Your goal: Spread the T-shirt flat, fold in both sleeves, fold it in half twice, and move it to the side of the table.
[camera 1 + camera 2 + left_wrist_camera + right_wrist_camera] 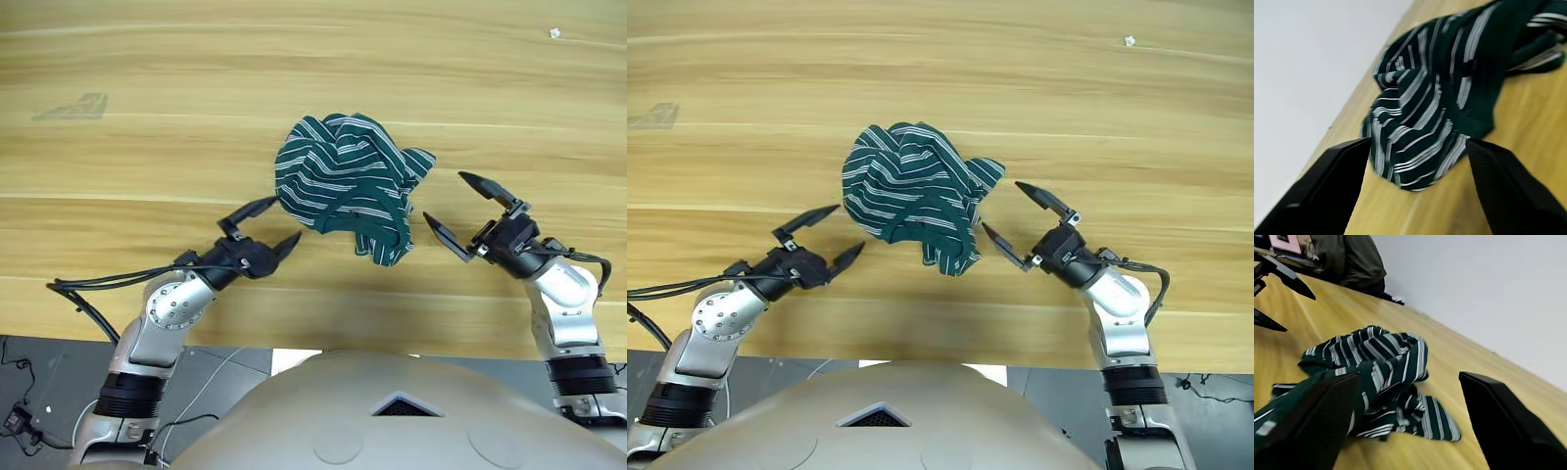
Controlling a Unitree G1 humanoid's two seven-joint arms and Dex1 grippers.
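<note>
On the wooden table (147,59), seen from the head, we find the T-shirt (348,186) lying in a crumpled heap. It is dark green with white stripes and sits near the front edge, about midway between the two arms. The left gripper (288,219) is spread and holds nothing, its tips just beside the heap's left side; we cannot tell whether the upper tip touches cloth. The right gripper (443,196) is also spread wide and empty, just beside the heap's right side. A small white scrap (554,32) lies far back on the right, and a faint grey patch (73,106) marks the wood far back on the left. Below the front edge we see dark floor (39,362), and black cables (98,279) trail from the left arm.

From the left wrist, we look between two black fingers (1327,188), set well apart, at a bunched end of the shirt just past their tips. A pale wall (1303,58) rises beyond the table's edge, and the shirt's far part is cut off.

From the right wrist, we see that arm's fingers far apart, one of them hiding part of the shirt. The left gripper shows farther off across the heap, open as well.
</note>
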